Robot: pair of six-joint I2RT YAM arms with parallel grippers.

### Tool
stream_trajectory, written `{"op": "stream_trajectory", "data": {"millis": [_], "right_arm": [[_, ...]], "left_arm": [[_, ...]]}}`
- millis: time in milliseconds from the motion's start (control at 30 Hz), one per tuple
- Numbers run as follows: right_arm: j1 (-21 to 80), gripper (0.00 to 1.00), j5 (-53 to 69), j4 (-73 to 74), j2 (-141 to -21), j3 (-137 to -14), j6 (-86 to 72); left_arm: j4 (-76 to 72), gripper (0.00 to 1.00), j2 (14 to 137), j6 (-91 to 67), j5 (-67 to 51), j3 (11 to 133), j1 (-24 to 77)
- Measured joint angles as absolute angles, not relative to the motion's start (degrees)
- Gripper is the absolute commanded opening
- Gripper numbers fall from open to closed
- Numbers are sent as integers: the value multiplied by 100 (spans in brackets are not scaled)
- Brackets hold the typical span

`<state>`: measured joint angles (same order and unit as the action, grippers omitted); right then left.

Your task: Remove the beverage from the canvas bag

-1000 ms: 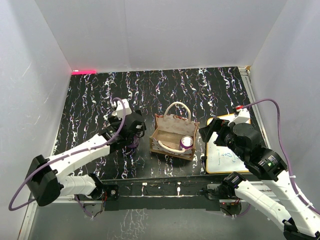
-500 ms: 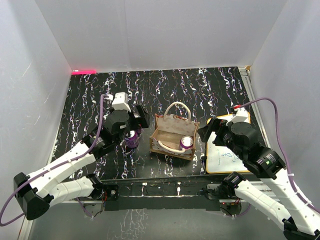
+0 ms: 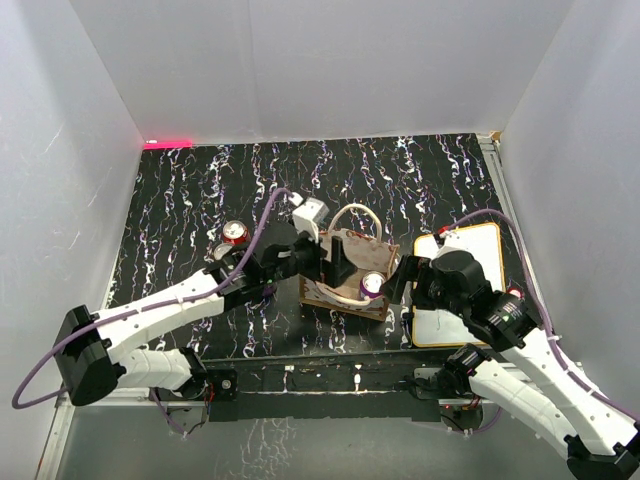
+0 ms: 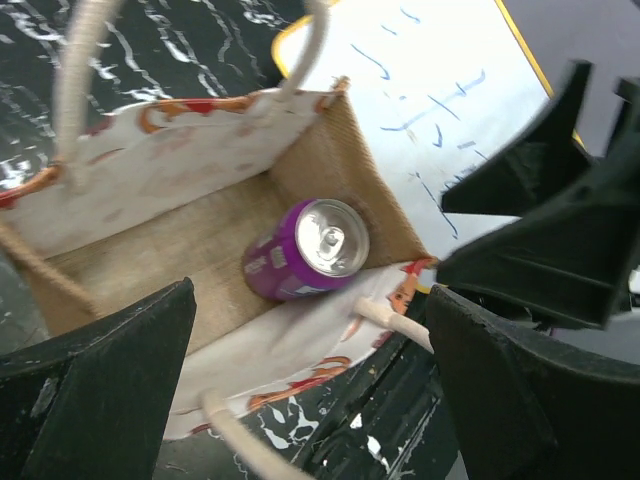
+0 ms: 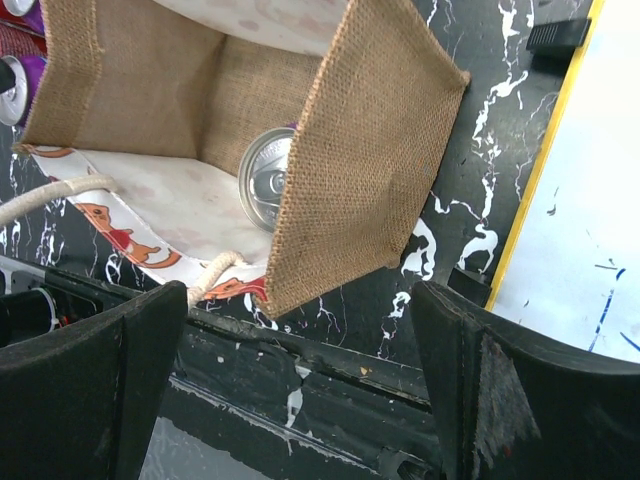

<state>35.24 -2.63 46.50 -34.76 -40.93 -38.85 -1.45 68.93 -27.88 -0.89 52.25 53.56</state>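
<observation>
1. Burlap, coarse and tan, makes up the canvas bag (image 3: 346,301), a small boxy tote with pale trim printed in orange and cream rope handles (image 3: 356,210).
2. Inside it, at the right end, sits the beverage (image 3: 372,284), a smooth purple can, its round silver lid facing up.
3. The bag rests on a glossy black table (image 3: 190,190) streaked with white. Just to its right lies a flat white board (image 3: 465,265) with a yellow-orange rim and blue scribbles.
4. A second can (image 3: 235,232) stands on the table, well left of the bag.
5. The left gripper (image 4: 310,297) hangs over the bag's mouth with its black fingers spread wide, the can showing between them. It holds nothing.
6. The right gripper (image 5: 300,290) is also spread wide and empty, just beside the bag's right end wall. Whether it touches the fabric cannot be told.
</observation>
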Motion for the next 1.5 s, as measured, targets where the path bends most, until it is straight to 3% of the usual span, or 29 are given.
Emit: {"op": "stream_trajectory", "data": {"millis": [200, 667, 733, 1500], "right_arm": [[3524, 88, -161, 4418, -3369, -3632, -4136], [3529, 15, 80, 3997, -3201, -3277, -4772], [3529, 10, 86, 3970, -3124, -3210, -4886], [3524, 8, 141, 4176, -2934, -3118, -5179]], "left_arm": [[-115, 97, 7384, -2425, 86, 5607, 6036], [429, 97, 8877, -2204, 344, 6464, 6206], [458, 97, 8982, -2204, 340, 6545, 6217], [969, 97, 9887, -1793, 891, 7347, 6589]]}}
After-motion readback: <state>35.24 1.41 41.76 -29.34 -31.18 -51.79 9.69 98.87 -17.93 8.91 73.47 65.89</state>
